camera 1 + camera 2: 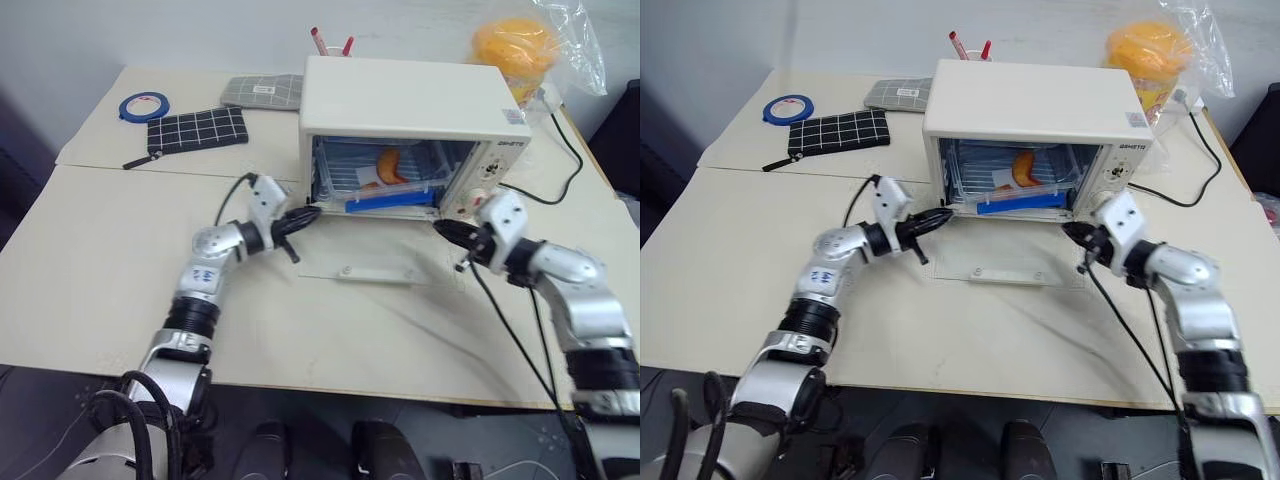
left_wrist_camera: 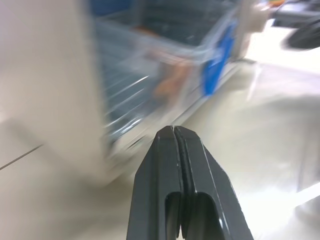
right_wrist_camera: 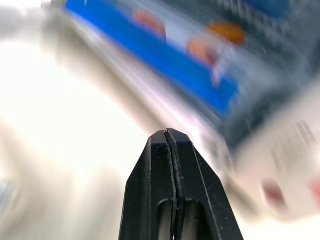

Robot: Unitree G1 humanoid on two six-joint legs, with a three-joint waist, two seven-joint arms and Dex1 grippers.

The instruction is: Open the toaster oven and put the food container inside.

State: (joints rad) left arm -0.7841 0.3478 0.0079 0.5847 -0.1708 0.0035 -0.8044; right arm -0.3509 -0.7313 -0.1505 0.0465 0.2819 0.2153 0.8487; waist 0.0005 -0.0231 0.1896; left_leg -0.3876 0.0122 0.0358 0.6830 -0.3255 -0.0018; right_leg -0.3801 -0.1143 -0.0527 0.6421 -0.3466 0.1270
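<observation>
The food container (image 1: 385, 185) is sitting inside the toaster oven (image 1: 405, 110), up on the wire rack, its blue clip edge facing out at the mouth and orange pieces showing through the clear plastic. The glass door (image 1: 365, 262) is folded right down, lying flat on the bench (image 1: 100, 280) in front of the opening, handle at the near edge.

Now the arms. The left end effector (image 1: 305, 215) hangs just off the oven's left front corner, pointing in toward the container, its two black fingers pressed tight together with nothing between them. Over on the other side, the right end effector (image 1: 447, 230) sits just below the knob panel at the oven's right front corner, likewise pinched closed and empty. The container lies between the two tips, a little beyond them, back in the cavity. Neither tip looks to be touching it, as far as I can tell.

So the loading step looks done, I'd say, or very nearly; the blue edge seems close to the lip. The next move, to my eye, calls for either a gentle nudge inward with closed tips or drawing both arms clear of the lowered door.

Behind the left end effector, well apart, lie a black grid pouch (image 1: 197, 130) and a blue tape roll (image 1: 144, 104).
</observation>
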